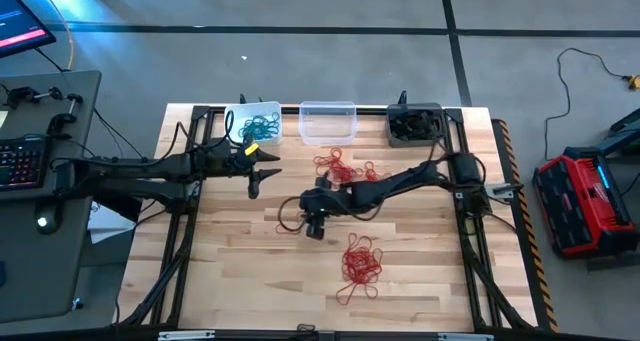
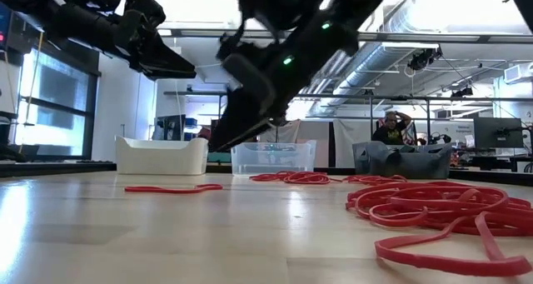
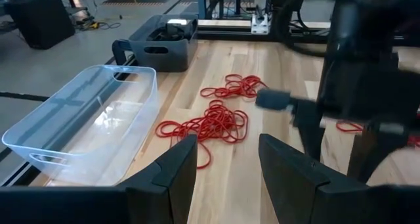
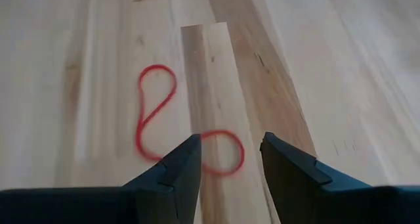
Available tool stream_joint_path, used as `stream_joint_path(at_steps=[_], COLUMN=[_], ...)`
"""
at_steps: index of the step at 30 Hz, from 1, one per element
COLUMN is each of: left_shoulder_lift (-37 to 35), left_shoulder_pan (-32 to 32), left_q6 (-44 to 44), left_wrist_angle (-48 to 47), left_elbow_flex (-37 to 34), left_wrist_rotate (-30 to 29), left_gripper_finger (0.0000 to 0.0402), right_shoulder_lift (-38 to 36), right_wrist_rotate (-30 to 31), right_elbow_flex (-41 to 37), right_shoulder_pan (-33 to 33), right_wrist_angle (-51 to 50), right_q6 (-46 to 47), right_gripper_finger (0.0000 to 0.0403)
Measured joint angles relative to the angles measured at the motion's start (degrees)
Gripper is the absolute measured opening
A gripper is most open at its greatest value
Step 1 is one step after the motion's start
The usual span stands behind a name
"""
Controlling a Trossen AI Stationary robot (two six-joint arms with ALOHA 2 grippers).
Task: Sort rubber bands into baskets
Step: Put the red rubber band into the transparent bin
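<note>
3 baskets (image 1: 327, 122) — one white, one clear, one dark grey. 2 arms. Red rubber bands (image 1: 361, 262) — 2 piles.

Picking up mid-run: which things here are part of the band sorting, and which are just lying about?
Job:
red bands
teal bands
white basket
clear basket
grey basket
lone red band under open right gripper

Lying about:
red toolbox
keyboard
floor cable
</note>
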Motion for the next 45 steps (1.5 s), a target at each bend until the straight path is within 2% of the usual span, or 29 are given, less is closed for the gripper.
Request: stream_joint_path(at_steps=[7,10,13,17,20,24,28,33,39,45], left_shoulder_lift=[0.00,0.00,0.00,0.00,0.00,-0.02,0.00,0.00,0.00,0.02], left_shoulder_pan=[0.00,0.00,-0.01,-0.23,-0.42,-0.44,-0.44,-0.42,-0.39,-0.39], left_q6=[0.00,0.00,-0.06,-0.19,-1.26,-1.46,-1.46,-1.46,-1.48,-2.51], left_wrist_angle=[-0.02,-0.02,-0.04,0.49,3.29,4.85,5.07,4.62,2.48,2.47], left_elbow_flex=[0.01,0.01,0.01,0.03,0.04,0.06,0.06,0.07,0.06,0.06], left_wrist_rotate=[-0.15,-0.15,-0.14,-0.13,-0.13,-0.13,-0.21,-4.06,-8.40,-8.19], left_gripper_finger=[0.0156,0.0156,0.0156,0.0156,0.0156,0.0156,0.0156,0.0156,0.0156,0.0156], right_shoulder_lift=[7.39,9.44,10.10,10.10,10.10,10.25,10.43,9.41,3.12,-1.94], right_wrist_rotate=[0.00,-0.06,-0.12,-0.49,1.54,3.31,5.42,10.26,15.21,21.01], right_elbow_flex=[6.71,8.87,9.75,9.72,9.74,11.92,15.24,18.33,17.02,16.76], right_shoulder_pan=[-1.06,-1.27,-1.35,-1.34,-1.29,-1.57,-2.35,-4.88,-8.21,-11.36], right_wrist_angle=[-4.71,-6.93,-8.12,-8.28,-8.06,-11.82,-16.22,-24.02,-25.71,-24.32], right_q6=[-1.06,-1.07,-1.13,-3.10,-4.96,-6.08,-9.42,-10.63,-11.65,-15.08], right_gripper_finger=[0.0148,0.0135,0.0105,0.0042,0.0007,0.0016,0.0006,0.0002,0.0000,0.0000])
